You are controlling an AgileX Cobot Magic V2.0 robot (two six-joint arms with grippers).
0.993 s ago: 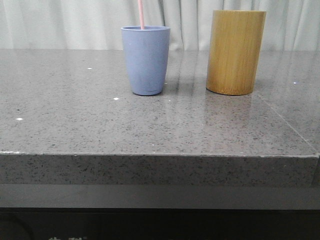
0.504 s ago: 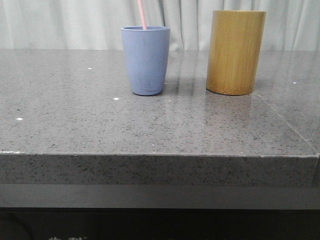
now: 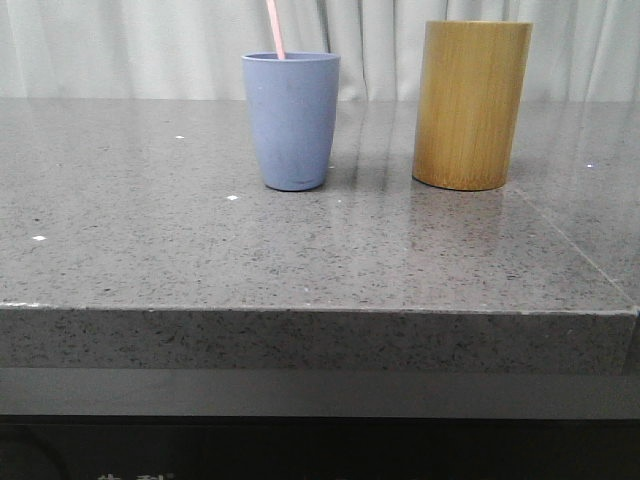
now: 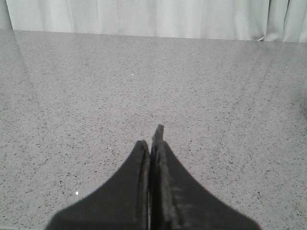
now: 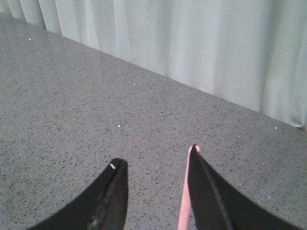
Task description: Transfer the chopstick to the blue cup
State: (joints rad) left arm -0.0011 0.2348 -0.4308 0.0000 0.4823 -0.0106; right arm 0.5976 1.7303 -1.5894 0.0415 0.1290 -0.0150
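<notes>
A chopstick stood tilted in the blue cup, upper centre. The right pincer gaped, stick against one finger; it could snag and topple the cup. The left pincer was closed, empty.

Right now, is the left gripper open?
No, the left gripper has its fingers pressed together with nothing between them, above the bare table.

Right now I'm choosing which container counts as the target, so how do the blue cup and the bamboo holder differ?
The blue cup is shorter and tapers to a rounded base; the bamboo holder is taller and straight-sided. The cup holds a pink chopstick leaning left; nothing shows above the holder's rim. Both stand upright on the grey table.
</notes>
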